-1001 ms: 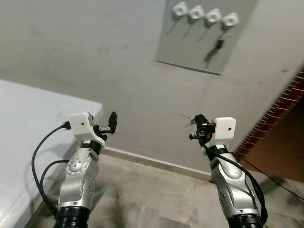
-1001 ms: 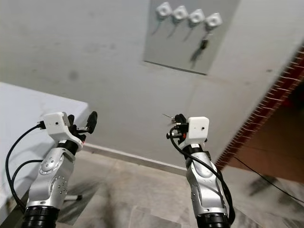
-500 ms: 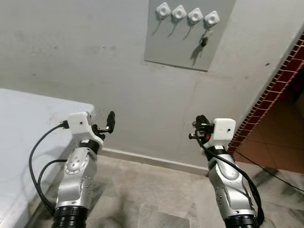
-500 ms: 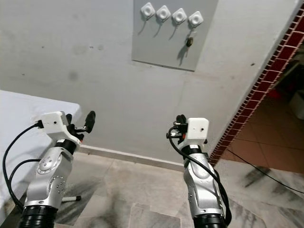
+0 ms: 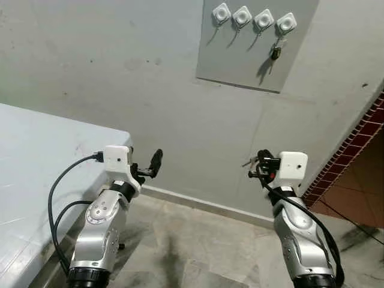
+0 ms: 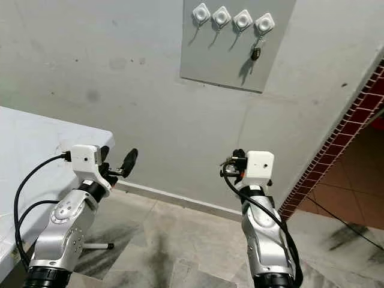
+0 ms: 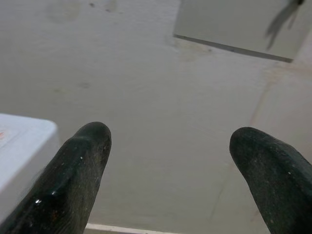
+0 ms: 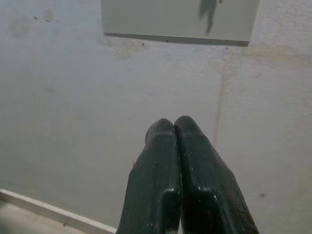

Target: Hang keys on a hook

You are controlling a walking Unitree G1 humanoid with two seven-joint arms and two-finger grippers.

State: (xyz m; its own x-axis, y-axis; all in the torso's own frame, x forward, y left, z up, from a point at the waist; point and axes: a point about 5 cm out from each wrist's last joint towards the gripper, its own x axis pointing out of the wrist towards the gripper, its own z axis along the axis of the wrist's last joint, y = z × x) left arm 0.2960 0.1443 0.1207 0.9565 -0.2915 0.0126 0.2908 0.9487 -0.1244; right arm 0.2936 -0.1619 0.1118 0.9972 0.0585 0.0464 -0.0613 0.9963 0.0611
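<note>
A grey panel (image 5: pixel 240 57) on the wall carries a row of white hooks (image 5: pixel 242 15). A small bunch of keys (image 5: pixel 276 51) hangs from the rightmost hook (image 5: pixel 285 23). Both arms are raised in front of me, well below the panel and short of the wall. My left gripper (image 5: pixel 150 167) is open, and its wide-apart fingers (image 7: pixel 83 165) have nothing between them. My right gripper (image 5: pixel 261 163) is shut, with its fingertips (image 8: pixel 165 134) pressed together and a key held between them. The panel's lower edge (image 8: pixel 180 38) lies above and beyond the right gripper.
A white table (image 5: pixel 36 156) stands at my left, its corner near the left arm. A red tiled wall edge (image 5: pixel 360 150) runs down at the right, with a black cable (image 5: pixel 354 219) on the floor. Grey marble floor (image 5: pixel 198 252) lies between the arms.
The camera has shifted, so the panel and table sit slightly differently in the picture. Both arms hold much the same pose, the left gripper open and the right one shut.
</note>
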